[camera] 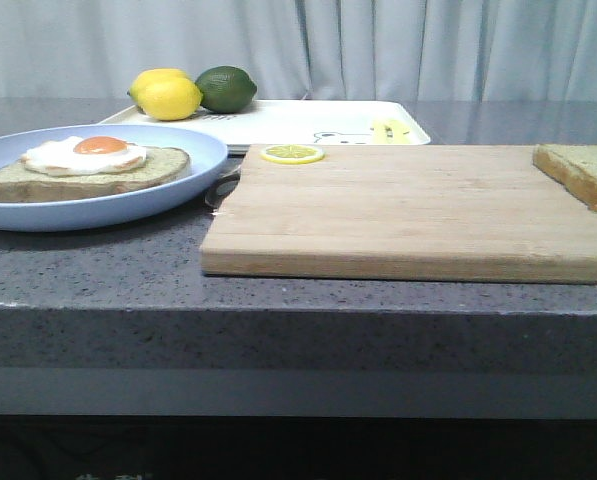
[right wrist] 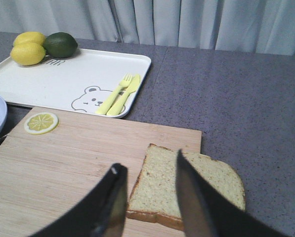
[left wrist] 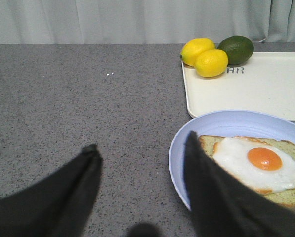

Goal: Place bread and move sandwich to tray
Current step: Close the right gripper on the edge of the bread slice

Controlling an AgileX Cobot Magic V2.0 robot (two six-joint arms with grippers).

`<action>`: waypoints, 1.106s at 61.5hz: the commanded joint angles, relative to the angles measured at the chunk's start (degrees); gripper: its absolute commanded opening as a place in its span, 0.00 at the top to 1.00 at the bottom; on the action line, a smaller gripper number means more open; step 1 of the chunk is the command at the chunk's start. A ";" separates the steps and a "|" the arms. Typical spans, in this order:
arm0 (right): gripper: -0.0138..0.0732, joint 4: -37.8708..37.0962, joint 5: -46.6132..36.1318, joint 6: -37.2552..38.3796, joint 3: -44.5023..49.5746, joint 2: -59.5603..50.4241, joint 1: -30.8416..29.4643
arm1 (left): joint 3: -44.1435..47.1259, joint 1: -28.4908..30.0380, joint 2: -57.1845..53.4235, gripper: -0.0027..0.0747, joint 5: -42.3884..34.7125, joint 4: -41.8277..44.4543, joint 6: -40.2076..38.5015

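The bread (camera: 581, 172) (right wrist: 187, 190), a thick greenish-beige slice with brown crust, lies flat at the right end of the wooden cutting board (camera: 398, 210). My right gripper (right wrist: 148, 170) hangs open above it, its fingers straddling the slice's near-left corner, holding nothing. The sandwich (camera: 88, 165) (left wrist: 258, 168) is one egg-topped slice on a pale blue plate (camera: 98, 205) (left wrist: 221, 123) at the left. My left gripper (left wrist: 140, 143) is open just left of the plate, one finger over its rim. The white tray (camera: 318, 122) (right wrist: 78, 81) (left wrist: 256, 89) sits behind.
Two lemons (camera: 168, 95) and a lime (camera: 226, 88) rest on the tray's far left corner. A yellow fork and knife (right wrist: 118, 94) lie on the tray by a bear print. A lemon slice (camera: 292, 153) sits on the board's back left corner. Grey curtains hang behind.
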 commanded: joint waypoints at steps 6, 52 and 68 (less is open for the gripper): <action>0.14 -0.31 -3.99 -0.55 -2.00 0.15 -0.30 | -1.55 -0.25 0.13 0.11 -4.67 -0.47 -0.07; 0.26 -12.89 2.55 13.35 -6.79 5.91 -6.03 | -1.55 -0.25 0.31 0.34 -4.77 -0.47 -0.07; 0.26 -16.01 7.84 16.94 -13.86 21.07 -10.16 | -1.55 -0.25 0.31 0.35 -4.87 -0.47 -0.07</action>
